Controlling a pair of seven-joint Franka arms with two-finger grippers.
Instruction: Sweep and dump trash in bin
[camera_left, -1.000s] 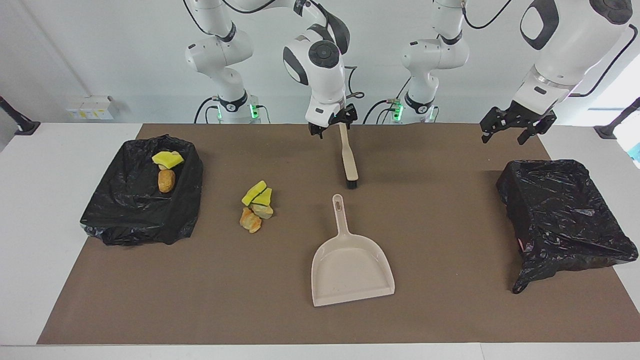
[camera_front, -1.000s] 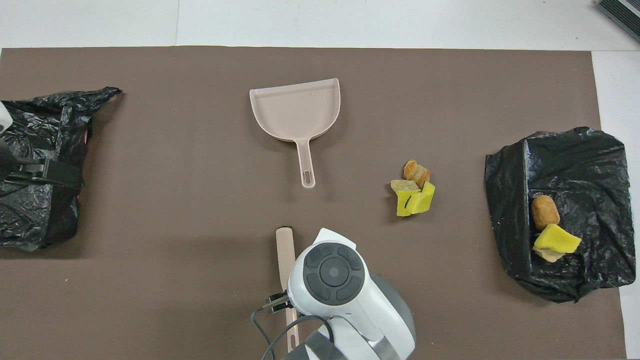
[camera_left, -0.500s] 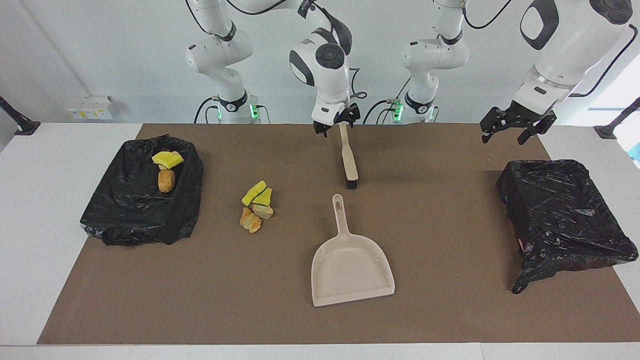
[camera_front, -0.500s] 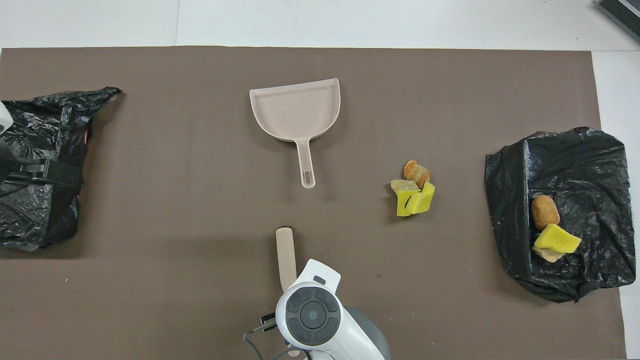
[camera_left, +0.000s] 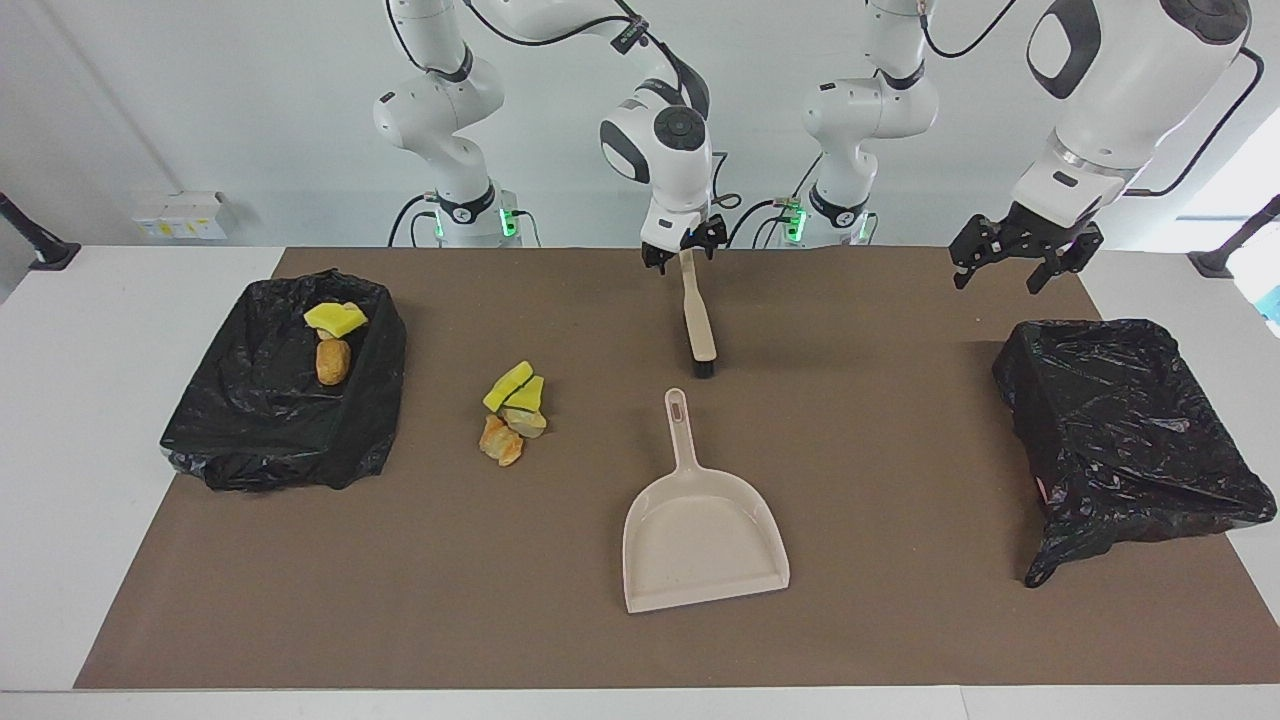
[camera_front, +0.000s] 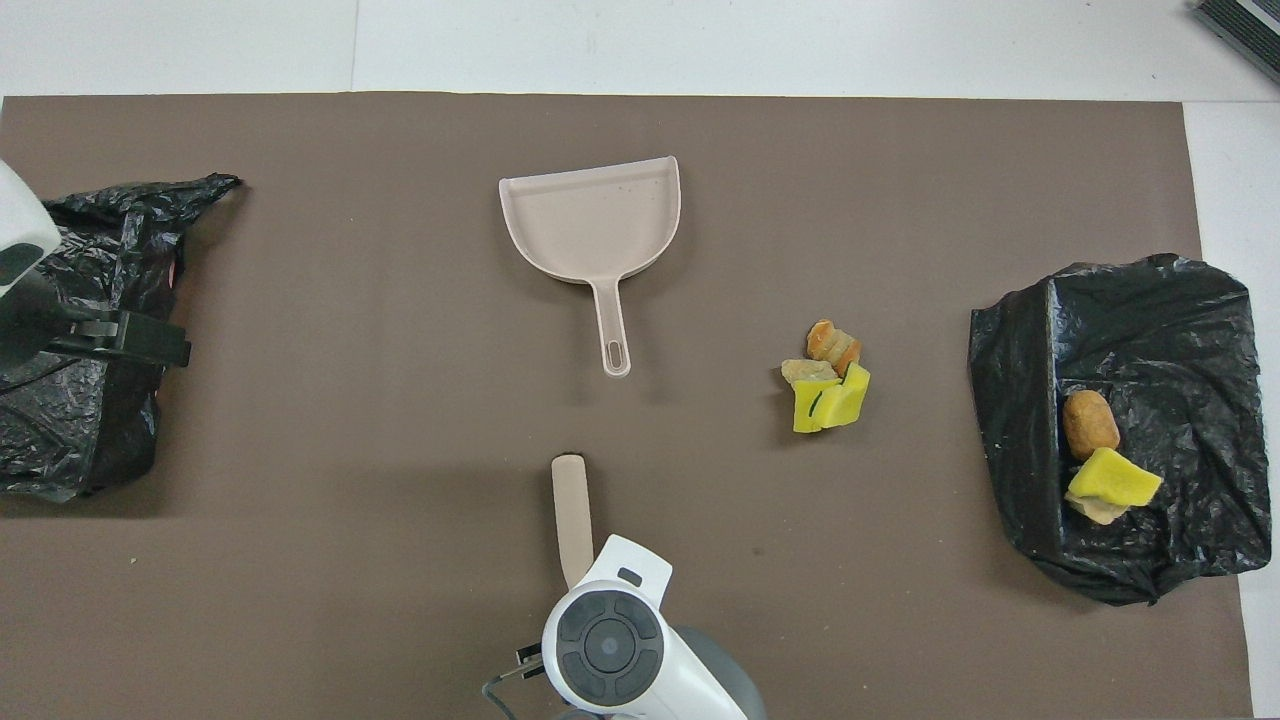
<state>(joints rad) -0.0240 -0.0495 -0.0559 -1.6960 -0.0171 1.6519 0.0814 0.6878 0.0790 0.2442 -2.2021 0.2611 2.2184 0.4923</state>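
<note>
A pile of trash (camera_left: 513, 410), yellow-green sponge wedges and tan lumps, lies on the brown mat; it also shows in the overhead view (camera_front: 828, 385). The beige dustpan (camera_left: 700, 530) lies empty, farther from the robots than the brush (camera_left: 697, 320). The brush lies flat with its handle pointing toward the robots. My right gripper (camera_left: 681, 252) is open, its fingers either side of the handle's end. My left gripper (camera_left: 1015, 262) is open and raised over the mat beside the black-lined bin (camera_left: 1120, 420) at the left arm's end.
A second black-lined bin (camera_left: 270, 420) at the right arm's end holds a yellow sponge piece (camera_left: 335, 318) and a brown lump (camera_left: 333, 360). In the overhead view my right arm's wrist (camera_front: 605, 645) covers the brush handle's end.
My right gripper has come down and moved toward the robots, to the brush handle's end. My left gripper has shifted slightly toward the table's middle. The brush, dustpan and trash have not moved.
</note>
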